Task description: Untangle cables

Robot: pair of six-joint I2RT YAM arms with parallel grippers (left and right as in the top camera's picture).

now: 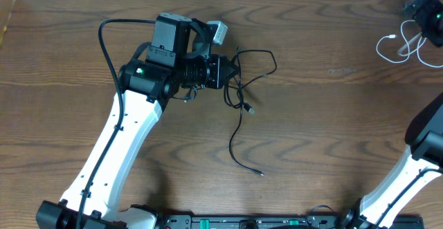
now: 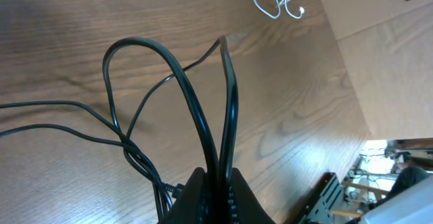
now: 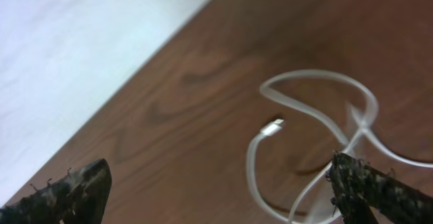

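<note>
The left gripper point(image 1: 232, 73) is shut tight on the black cable point(image 2: 233, 109). It pinches two loops of it together. The rest of the black cable hangs in the air just right of the left gripper, in a messy knot. One long tail runs down from there and ends in a small plug.

Far to the right of the left gripper, near the top corner, lies the white cable point(image 3: 274, 125). It is well apart from the black one. The right gripper point(image 3: 218, 166) hangs over it with its fingers wide apart, holding nothing.

Both cables look thin, light and floppy. I think they will bend and slide, not break. A good place to grab is near a plug or on a free loop, not in the knot. Pull slowly, or the knot may get tighter.
</note>
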